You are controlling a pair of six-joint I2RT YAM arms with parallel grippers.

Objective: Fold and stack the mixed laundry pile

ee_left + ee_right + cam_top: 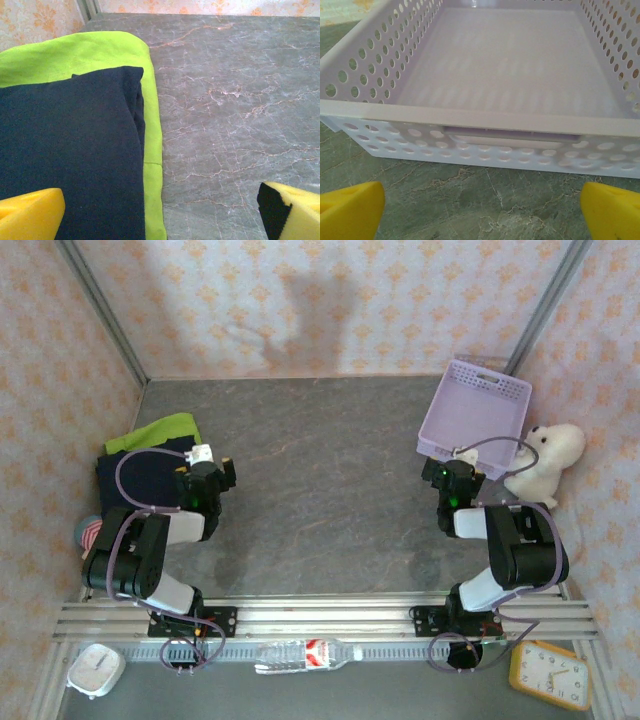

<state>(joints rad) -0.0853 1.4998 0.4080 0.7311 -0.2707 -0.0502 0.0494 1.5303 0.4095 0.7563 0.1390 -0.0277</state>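
At the left edge of the table (320, 490), the navy garment (65, 150) lies on top of the lime-green garment (75, 52), whose edge shows along its far and right sides. The left gripper (160, 212) hangs over the navy cloth's right edge, jaws spread wide and holding nothing. On the right, the right gripper (480, 210) faces the near wall of the lavender basket (470, 117), jaws likewise wide apart and empty. A white plush bear (545, 460) sits just beside the basket.
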